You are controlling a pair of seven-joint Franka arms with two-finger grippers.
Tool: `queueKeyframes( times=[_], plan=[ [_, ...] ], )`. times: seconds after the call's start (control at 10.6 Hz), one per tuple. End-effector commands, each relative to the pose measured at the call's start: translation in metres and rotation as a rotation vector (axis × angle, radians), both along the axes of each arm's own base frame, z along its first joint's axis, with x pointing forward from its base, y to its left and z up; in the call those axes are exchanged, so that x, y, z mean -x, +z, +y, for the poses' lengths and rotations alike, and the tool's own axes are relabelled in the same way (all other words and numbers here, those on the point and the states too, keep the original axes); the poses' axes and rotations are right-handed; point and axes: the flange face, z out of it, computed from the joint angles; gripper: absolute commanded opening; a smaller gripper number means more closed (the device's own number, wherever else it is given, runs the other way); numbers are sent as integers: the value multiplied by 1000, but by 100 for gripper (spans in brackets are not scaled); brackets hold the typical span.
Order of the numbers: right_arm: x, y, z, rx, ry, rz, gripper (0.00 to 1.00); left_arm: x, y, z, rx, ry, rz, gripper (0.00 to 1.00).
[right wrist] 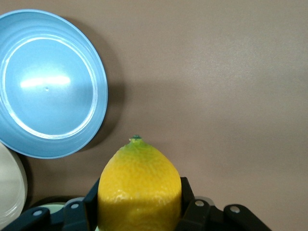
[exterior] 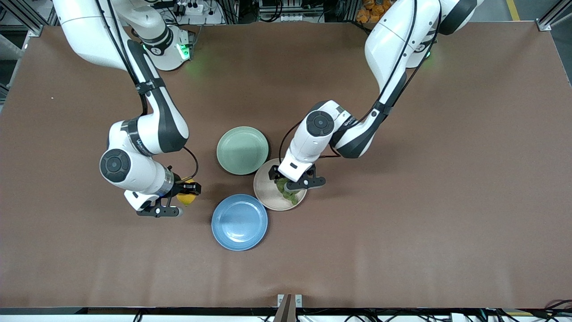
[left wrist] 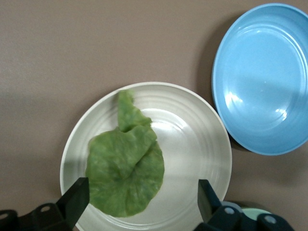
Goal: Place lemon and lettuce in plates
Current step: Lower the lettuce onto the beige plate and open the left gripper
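Note:
The lettuce (exterior: 288, 189) (left wrist: 126, 171) lies flat in the beige-pink plate (exterior: 268, 194) (left wrist: 192, 144). My left gripper (exterior: 291, 184) (left wrist: 139, 202) hangs open just over that plate, its fingers apart on either side of the leaf. My right gripper (exterior: 187, 190) (right wrist: 139, 211) is shut on the lemon (exterior: 186, 197) (right wrist: 139, 187) and holds it above the bare table beside the blue plate (exterior: 239, 222) (right wrist: 48, 82), toward the right arm's end. The blue plate is empty and also shows in the left wrist view (left wrist: 262, 77).
A pale mint-green plate (exterior: 242, 150) sits empty, farther from the front camera than the blue plate and touching the beige-pink plate's rim. The three plates cluster mid-table on a brown cloth (exterior: 402, 223).

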Motion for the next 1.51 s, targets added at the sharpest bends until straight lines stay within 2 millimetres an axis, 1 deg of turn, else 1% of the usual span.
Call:
queueKeyframes(
  times=[0.0, 0.09, 0.28, 0.47, 0.76, 0.85, 0.95, 1.04, 1.23, 1.33, 1.42],
  plan=[
    [-16, -6, 50, 0, -46, -17, 39, -5, 3, 4, -11, -14, -34, 100],
    [-16, -8, 49, 1, -45, -14, 39, -6, 3, 5, -14, -25, -39, 100],
    [-17, -9, 46, 2, -40, -14, 39, -18, 3, 20, -23, -24, -49, 100],
    [-16, -9, 49, 1, -37, -13, 39, -29, 7, 35, -29, -18, -59, 100],
    [-15, -9, 54, -3, -41, -21, 39, -45, 6, 58, -39, -16, -64, 100],
    [-15, -11, 57, -3, -40, -19, 39, -51, 6, 67, -44, -18, -65, 100],
    [-13, -12, 64, -3, -29, -22, 39, -57, 4, 78, -51, -18, -65, 100],
    [-11, -10, 69, -6, -24, -27, 40, -58, 0, 84, -61, -23, -56, 100],
    [-5, -9, 86, -6, -1, -30, 40, -68, -2, 104, -76, -28, -52, 100],
    [-5, -9, 87, -7, 1, -35, 40, -71, -3, 110, -85, -29, -47, 100],
    [-4, -8, 92, -7, 14, -38, 40, -77, -5, 122, -108, -31, -52, 100]
  ],
)
